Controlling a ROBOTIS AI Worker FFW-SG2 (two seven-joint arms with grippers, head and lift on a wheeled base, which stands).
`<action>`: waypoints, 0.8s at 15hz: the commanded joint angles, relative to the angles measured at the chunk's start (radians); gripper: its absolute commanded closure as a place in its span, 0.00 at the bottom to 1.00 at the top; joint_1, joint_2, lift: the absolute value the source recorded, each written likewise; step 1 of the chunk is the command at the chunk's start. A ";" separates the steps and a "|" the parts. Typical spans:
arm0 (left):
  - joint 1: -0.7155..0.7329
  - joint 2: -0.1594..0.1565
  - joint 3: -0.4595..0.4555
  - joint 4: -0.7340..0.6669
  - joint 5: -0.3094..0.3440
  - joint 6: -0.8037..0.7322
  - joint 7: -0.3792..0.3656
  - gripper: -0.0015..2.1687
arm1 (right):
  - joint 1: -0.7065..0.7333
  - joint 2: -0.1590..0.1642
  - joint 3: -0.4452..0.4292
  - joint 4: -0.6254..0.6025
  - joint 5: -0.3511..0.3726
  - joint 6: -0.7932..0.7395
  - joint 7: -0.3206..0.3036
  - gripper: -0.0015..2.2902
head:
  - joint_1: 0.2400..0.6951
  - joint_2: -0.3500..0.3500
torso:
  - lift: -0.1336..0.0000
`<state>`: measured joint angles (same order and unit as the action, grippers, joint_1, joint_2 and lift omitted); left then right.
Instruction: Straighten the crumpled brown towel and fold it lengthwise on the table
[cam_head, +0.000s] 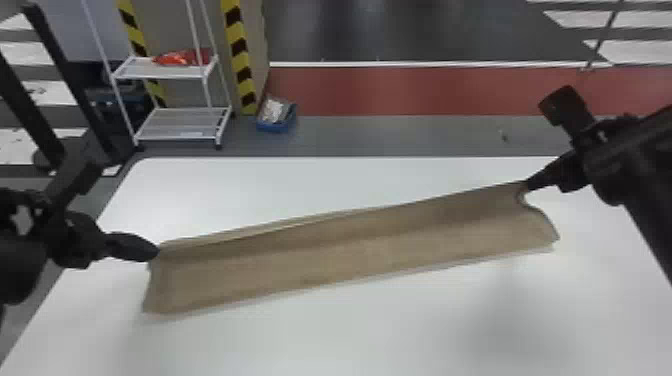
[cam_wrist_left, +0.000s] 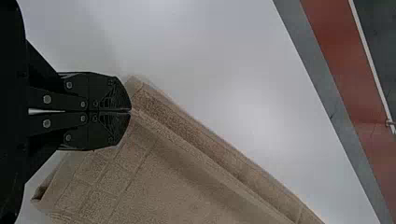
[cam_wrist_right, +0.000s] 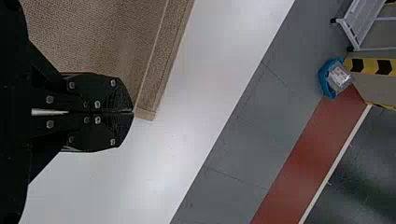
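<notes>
The brown towel (cam_head: 360, 250) spans the middle of the worktop (cam_head: 350, 335), its far edge nipped by the left pincer (cam_head: 157, 252) at nine o'clock and the right pincer (cam_head: 528, 186) between two and three. To fold cleanly, both should pull that edge evenly taut, level its ends and lay it down together, letting go only once the layers sit flush; lopsided tension would likely skew the crease.

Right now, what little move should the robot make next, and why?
I would probably ease the right gripper slightly back toward the robot. It and the left gripper pinch the far side of the towel at its two ends, but the towel slants: its right end appears nearer the far edge of the table.
</notes>
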<state>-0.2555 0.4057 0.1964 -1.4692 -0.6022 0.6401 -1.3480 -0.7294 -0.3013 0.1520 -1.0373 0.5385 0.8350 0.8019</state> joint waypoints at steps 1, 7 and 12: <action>0.001 -0.005 -0.002 0.001 -0.001 -0.006 0.001 0.65 | -0.001 0.004 0.026 0.022 0.017 -0.010 -0.012 0.52 | 1.00 0.54 | 0.07; 0.001 -0.008 -0.005 0.010 -0.002 -0.033 0.010 0.65 | 0.001 0.004 0.035 0.042 0.014 0.014 -0.070 0.04 | 1.00 0.53 | 0.07; -0.001 -0.010 -0.011 0.013 -0.004 -0.046 0.021 0.65 | 0.004 0.005 0.038 0.042 0.017 0.029 -0.141 0.04 | 1.00 0.51 | 0.07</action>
<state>-0.2562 0.3967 0.1858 -1.4558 -0.6058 0.5949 -1.3267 -0.7258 -0.2962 0.1899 -0.9954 0.5539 0.8654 0.6756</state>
